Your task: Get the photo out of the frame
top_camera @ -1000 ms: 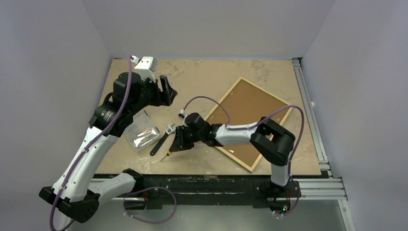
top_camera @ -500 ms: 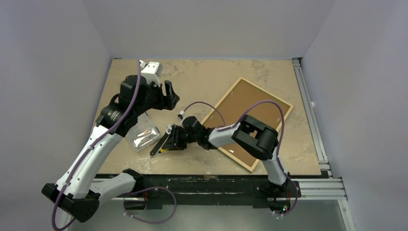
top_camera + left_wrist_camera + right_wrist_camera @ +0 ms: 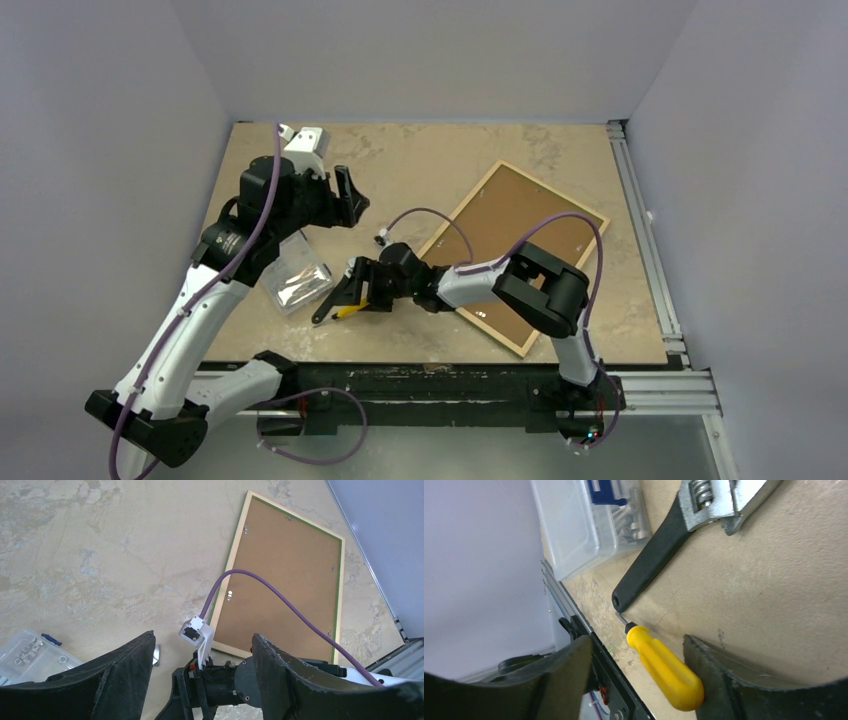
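Our left fingers [image 3: 115, 675] and right fingers [image 3: 744, 680] both stand apart. The frame [image 3: 296, 516] lies back-up on the right of the counter [image 3: 100, 555], its brown backing board [image 3: 285, 580] showing. Left of it, a yellow screwdriver [image 3: 664, 666] lies between the right fingers, beside 1 wrench [image 3: 649, 565].

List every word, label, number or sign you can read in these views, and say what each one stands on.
No text can be read in any view.
Round label on the left arm: print too small to read.
Wrench: no marking visible.
Backing board in the frame: plain brown, no print.
Clear plastic box: no lettering legible.
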Robot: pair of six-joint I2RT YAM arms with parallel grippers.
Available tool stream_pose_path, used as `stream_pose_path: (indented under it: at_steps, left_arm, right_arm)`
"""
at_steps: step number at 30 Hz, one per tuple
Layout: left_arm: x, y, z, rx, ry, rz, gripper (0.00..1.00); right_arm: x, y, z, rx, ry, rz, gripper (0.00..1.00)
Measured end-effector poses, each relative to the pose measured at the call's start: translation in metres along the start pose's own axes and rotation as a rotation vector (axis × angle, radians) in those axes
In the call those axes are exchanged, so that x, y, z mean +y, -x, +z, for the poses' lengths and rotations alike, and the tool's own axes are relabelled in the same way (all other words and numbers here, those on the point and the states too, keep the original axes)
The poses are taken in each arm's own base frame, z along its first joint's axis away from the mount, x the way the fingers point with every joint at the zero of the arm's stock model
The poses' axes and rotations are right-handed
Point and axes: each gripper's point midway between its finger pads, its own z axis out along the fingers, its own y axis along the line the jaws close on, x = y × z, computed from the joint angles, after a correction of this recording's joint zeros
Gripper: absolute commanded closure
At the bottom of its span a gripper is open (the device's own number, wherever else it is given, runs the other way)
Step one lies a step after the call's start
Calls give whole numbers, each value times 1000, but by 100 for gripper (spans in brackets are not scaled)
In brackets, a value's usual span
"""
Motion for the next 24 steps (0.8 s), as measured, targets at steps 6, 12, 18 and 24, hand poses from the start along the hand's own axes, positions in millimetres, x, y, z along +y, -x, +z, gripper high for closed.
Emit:
stream_pose_path:
  at_steps: [6,12,18,24]
  left_arm:
    - [-5,-1,0,6,-28,-2,32]
    - [-6,-1,-2,2,-34,-3,31]
    - [-7,-2,-3,1,-42,-9,30]
    - [-8,-3,-3,2,-50,-10,28]
  right_arm:
    - [4,5,-14,-39,-59,-32,4]
    - [-4,7,-25,-58,-137,-51,3]
    - [-14,10,-37,-71,-215,-80,3]
    - [-22,10,-67,-67,-319,-149,1]
